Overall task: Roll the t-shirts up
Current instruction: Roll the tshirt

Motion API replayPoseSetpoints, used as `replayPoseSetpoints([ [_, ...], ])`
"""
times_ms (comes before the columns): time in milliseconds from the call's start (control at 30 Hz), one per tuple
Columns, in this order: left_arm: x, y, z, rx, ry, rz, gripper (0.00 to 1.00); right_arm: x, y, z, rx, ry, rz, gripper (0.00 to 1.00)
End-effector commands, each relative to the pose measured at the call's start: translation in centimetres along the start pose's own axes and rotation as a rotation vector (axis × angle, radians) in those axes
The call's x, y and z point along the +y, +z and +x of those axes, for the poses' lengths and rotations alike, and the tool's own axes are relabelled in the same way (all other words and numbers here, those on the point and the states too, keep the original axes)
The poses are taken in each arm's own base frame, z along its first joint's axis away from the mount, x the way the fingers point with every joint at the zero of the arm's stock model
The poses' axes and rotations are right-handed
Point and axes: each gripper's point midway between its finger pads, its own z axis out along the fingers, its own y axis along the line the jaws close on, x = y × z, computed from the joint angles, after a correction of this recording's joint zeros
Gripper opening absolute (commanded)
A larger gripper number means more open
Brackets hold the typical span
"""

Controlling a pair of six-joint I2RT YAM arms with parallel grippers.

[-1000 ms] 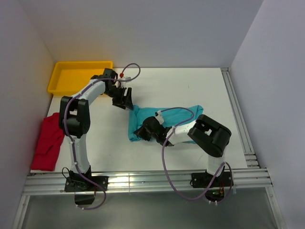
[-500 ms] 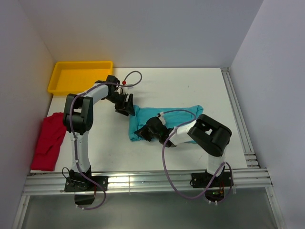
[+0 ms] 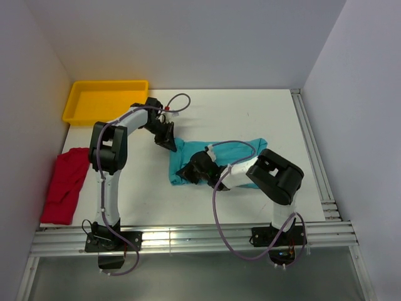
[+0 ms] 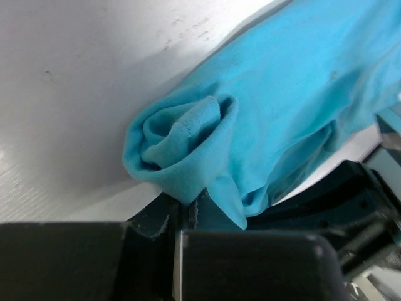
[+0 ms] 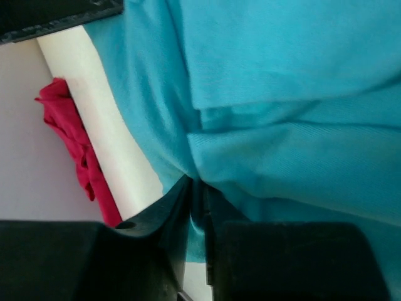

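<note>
Left claw (image 3: 168,142) has come down & snapped shut on the far-left corner of the teal t-shirt (image 3: 233,154), mid table (image 3: 263,113); right claw (image 3: 189,172), near closed, pinches its near edge. Both ends gripped, so I reckon rolling can go on; red t-shirt (image 3: 62,185) lies untouched, far left

Corner of teal t-shirt (image 4: 282,94) curled into a loose roll on white table (image 4: 75,75). Closed left gripper (image 4: 188,212) pinches the fabric edge under it.
</note>
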Motion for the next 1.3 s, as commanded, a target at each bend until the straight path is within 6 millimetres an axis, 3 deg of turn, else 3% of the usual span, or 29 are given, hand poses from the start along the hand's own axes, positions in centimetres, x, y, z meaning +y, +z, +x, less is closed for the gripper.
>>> replayPoseSetpoints([
  [0,0.5,-1.0,-1.1,-0.009,0.040,-0.127,0.00,0.5,0.0,-1.2,-0.051,-0.127,0.070,0.26],
  [67,0.7,-1.2,-1.3,-0.002,0.062,-0.168,0.00,1.9,-0.3,-1.4,-0.073,-0.186,0.070,0.37],
  [133,1.3,-1.7,-1.1,0.012,0.064,-0.220,0.00,1.7,-0.8,-1.6,-0.092,-0.248,0.113,0.45],
  [167,1.4,-2.0,-1.2,0.010,0.067,-0.237,0.00,2.7,-0.9,-1.8,-0.103,-0.263,0.106,0.47],
  [233,2.2,-2.5,-0.9,0.027,0.106,-0.287,0.00,2.6,-1.3,-2.2,-0.124,-0.288,0.138,0.50],
  [267,2.3,-2.7,-1.0,0.029,0.112,-0.302,0.00,3.3,-1.4,-2.3,-0.129,-0.312,0.131,0.51],
  [333,2.9,-3.1,-0.6,0.048,0.118,-0.345,0.00,2.7,-1.6,-3.0,-0.157,-0.367,0.194,0.51],
  [367,3.2,-3.2,-0.5,0.053,0.119,-0.358,0.00,4.5,-1.7,-2.9,-0.175,-0.390,0.181,0.51],
  [400,3.3,-3.3,-0.5,0.057,0.121,-0.369,0.00,3.5,-1.7,-2.8,-0.170,-0.427,0.243,0.51],
  [433,3.5,-3.4,-0.4,0.063,0.121,-0.378,0.00,3.7,-1.7,-2.6,-0.176,-0.463,0.262,0.51],
  [467,3.9,-3.6,-0.4,0.066,0.122,-0.404,0.00,5.7,-1.7,-3.0,-0.217,-0.478,0.250,0.51],
  [500,4.0,-3.6,-0.3,0.072,0.127,-0.413,0.00,4.8,-1.6,-2.0,-0.201,-0.523,0.302,0.51],
  [567,4.4,-3.8,-0.2,0.084,0.134,-0.441,0.00,6.7,-1.7,-2.0,-0.242,-0.557,0.302,0.51],
  [600,4.4,-3.8,-0.1,0.088,0.139,-0.449,0.00,5.8,-1.6,-1.2,-0.233,-0.595,0.346,0.51],
  [633,4.5,-4.0,-0.2,0.087,0.140,-0.459,0.00,7.3,-1.6,-1.0,-0.242,-0.610,0.332,0.51],
  [700,4.6,-4.1,-0.2,0.094,0.137,-0.469,0.00,6.5,-1.3,-0.3,-0.240,-0.667,0.386,0.51],
  [733,4.6,-4.1,-0.2,0.095,0.133,-0.471,0.00,7.4,-1.2,-0.1,-0.246,-0.683,0.380,0.51],
  [800,4.7,-4.0,-0.1,0.106,0.134,-0.486,0.00,6.7,-0.8,0.7,-0.244,-0.730,0.418,0.51],
  [833,4.7,-3.9,0.1,0.112,0.135,-0.489,0.00,7.5,-0.7,0.9,-0.251,-0.738,0.412,0.51],
  [900,4.7,-3.6,0.3,0.122,0.138,-0.499,0.00,6.4,-0.5,1.0,-0.263,-0.788,0.472,0.51],
  [933,4.7,-3.6,0.2,0.121,0.140,-0.502,0.00,7.4,-0.5,1.5,-0.270,-0.799,0.465,0.51],
  [967,4.6,-3.5,0.2,0.121,0.140,-0.501,0.00,6.2,-0.3,1.6,-0.262,-0.835,0.517,0.51],
  [1133,4.3,-3.4,0.0,0.129,0.142,-0.501,0.00,7.3,0.2,2.5,-0.283,-0.906,0.539,0.51],
  [1267,4.2,-3.3,-0.1,0.128,0.144,-0.498,0.00,7.0,0.8,3.1,-0.273,-0.933,0.551,0.51],
])
